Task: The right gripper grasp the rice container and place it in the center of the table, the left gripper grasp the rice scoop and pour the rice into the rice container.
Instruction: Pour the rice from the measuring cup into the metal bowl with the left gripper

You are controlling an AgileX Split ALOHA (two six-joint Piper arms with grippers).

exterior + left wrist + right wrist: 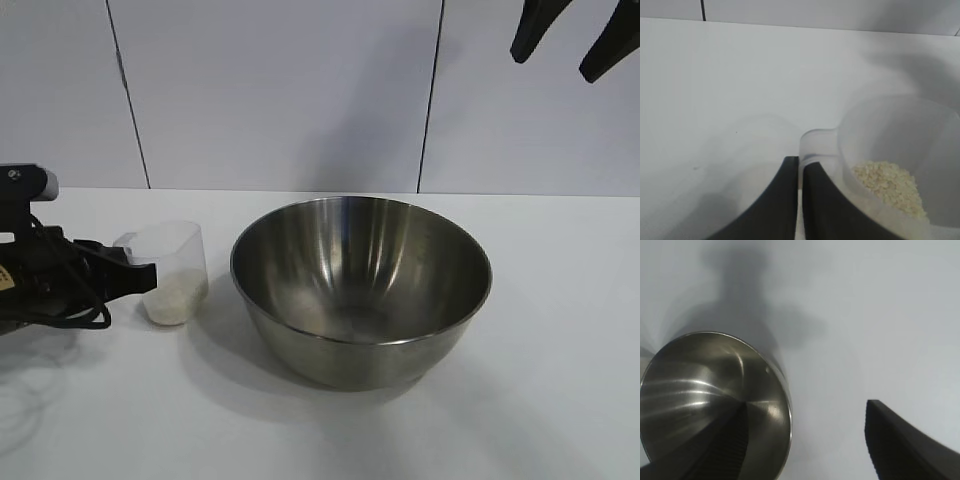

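Note:
The rice container [355,345], a wide shiny steel bowl, stands on the white table [540,400] near the middle, with no rice in it. The rice scoop [172,262], a clear plastic cup, stands upright just left of the bowl with a little rice [176,298] at its bottom. My left gripper [135,272] is shut on the scoop's handle tab; the left wrist view shows the scoop [900,135], the rice [890,184] and my gripper [800,172]. My right gripper [575,40] is open, high above the bowl's right side. The right wrist view shows it [809,405] over the bowl [705,390].
A white panelled wall [280,90] stands behind the table. A cable is attached to the left arm at the table's left edge. Bare tabletop lies right of the bowl and in front of it.

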